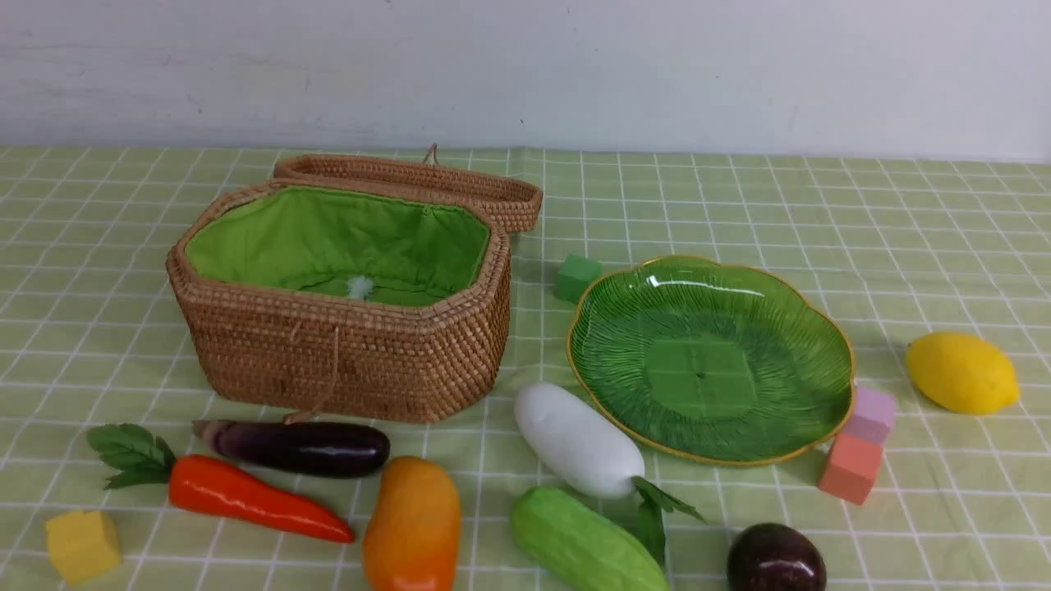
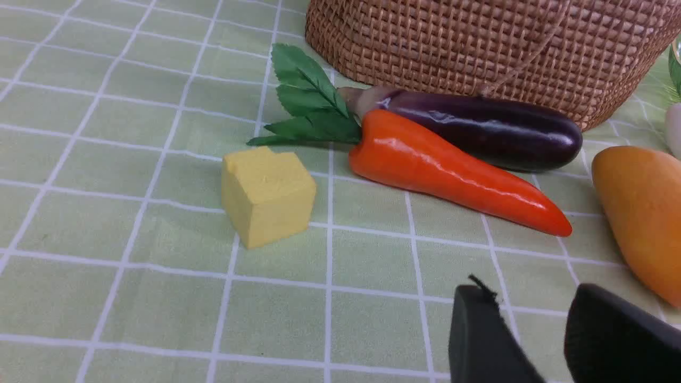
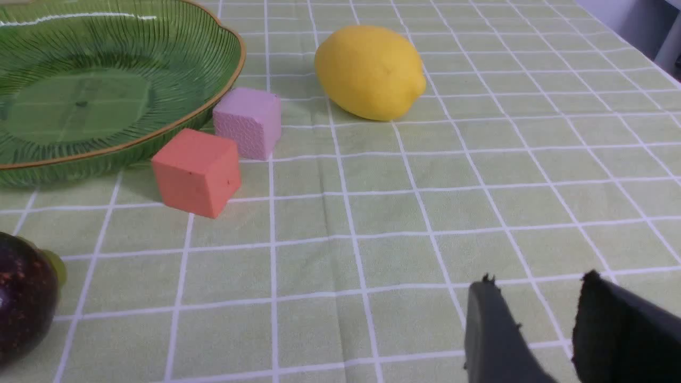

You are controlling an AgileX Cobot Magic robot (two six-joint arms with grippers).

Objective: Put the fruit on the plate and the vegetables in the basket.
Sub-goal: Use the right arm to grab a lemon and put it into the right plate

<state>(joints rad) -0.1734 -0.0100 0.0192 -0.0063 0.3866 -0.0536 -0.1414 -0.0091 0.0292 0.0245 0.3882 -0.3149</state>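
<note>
Pale green checked tablecloth [image 1: 903, 213] across the whole table, plain white wall [image 1: 525, 66] behind. Left gripper [image 2: 529, 292] low over the cloth, jaws partly spread, pinching nothing, only cloth showing in the gap, touching none of the toys. At far left near the front edge, yellow cube [image 1: 80, 543]. Next, carrot [image 1: 246, 497] lying flat, leaves toward the left, tip toward the mango. Just behind it, eggplant [image 1: 304, 447], lying along the foot of the basket [image 1: 345, 353]. Basket open, green lining bare apart from a small white tuft [image 1: 359, 286], lid [image 1: 427, 185] folded back behind it on the cloth. Mango [image 1: 412, 525] in front of the basket, near the carrot's tip. Radish [image 1: 575, 439] between basket and plate, slanted, leaves toward the front, just beside the plate's rim. Cucumber [image 1: 583, 542] in front of the radish, close to its leaves. Green cube [image 1: 576, 277] behind the plate's left edge. Plate [image 1: 710, 361] right of centre, with no fruit on it. Dark purple fruit [image 1: 776, 560] at the front edge, before the plate. Orange cube [image 1: 851, 468] and pink cube [image 1: 872, 414] against the plate's right rim, touching each other. Lemon [image 1: 962, 373] at far right, apart from the plate. Right gripper [image 3: 537, 282] above bare cloth, well short of the lemon, jaws partly spread with cloth visible between, gripping nothing.
</note>
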